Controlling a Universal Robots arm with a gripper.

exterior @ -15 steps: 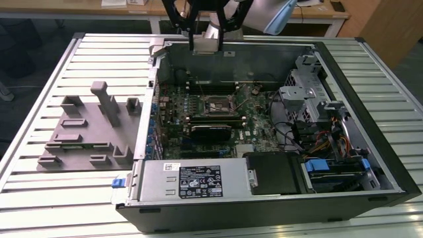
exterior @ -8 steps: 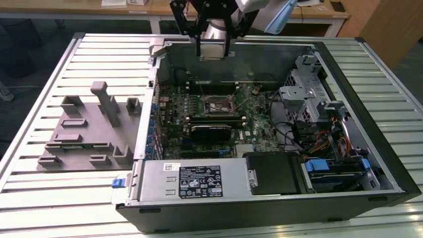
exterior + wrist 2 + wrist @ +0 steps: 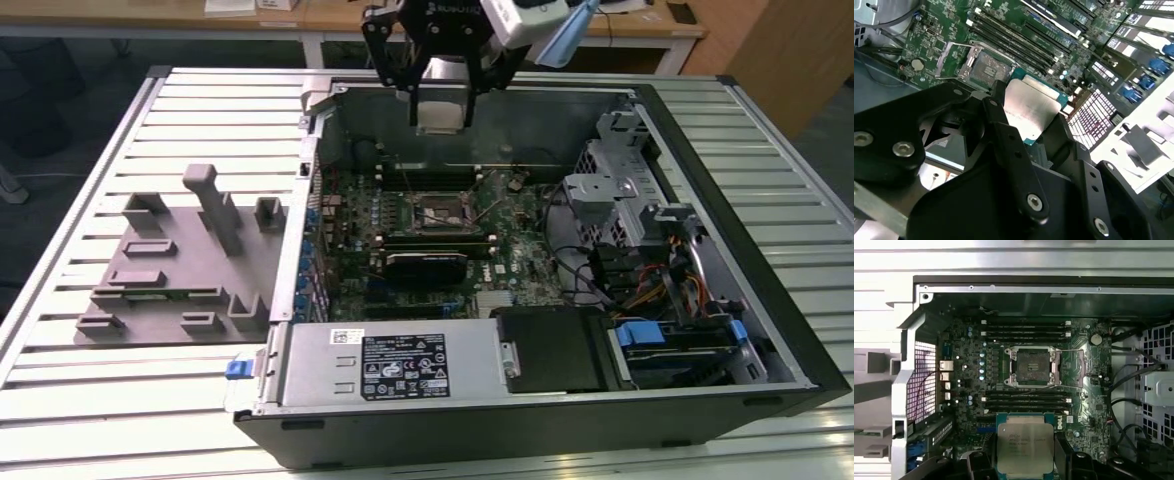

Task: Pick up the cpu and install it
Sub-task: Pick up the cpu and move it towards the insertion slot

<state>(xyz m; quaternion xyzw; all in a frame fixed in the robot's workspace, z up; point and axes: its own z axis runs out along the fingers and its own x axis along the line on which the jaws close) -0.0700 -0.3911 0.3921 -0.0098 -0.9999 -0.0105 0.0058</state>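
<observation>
The cpu (image 3: 1025,445) has a lid of brushed silver metal, softly shiny, rimmed in green board. The gripper (image 3: 442,118) is matt black. The computer case (image 3: 534,112) is dull grey sheet metal; beside the case, the table (image 3: 80,400) is ribbed pale metal.

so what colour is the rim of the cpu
Teal-green on the cpu, around its silver top; clearest in the first wrist view.

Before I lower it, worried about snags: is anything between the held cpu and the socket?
Nothing visible. The gripper holds the cpu above the motherboard; the socket lies bare, its bracket swung aside.
</observation>
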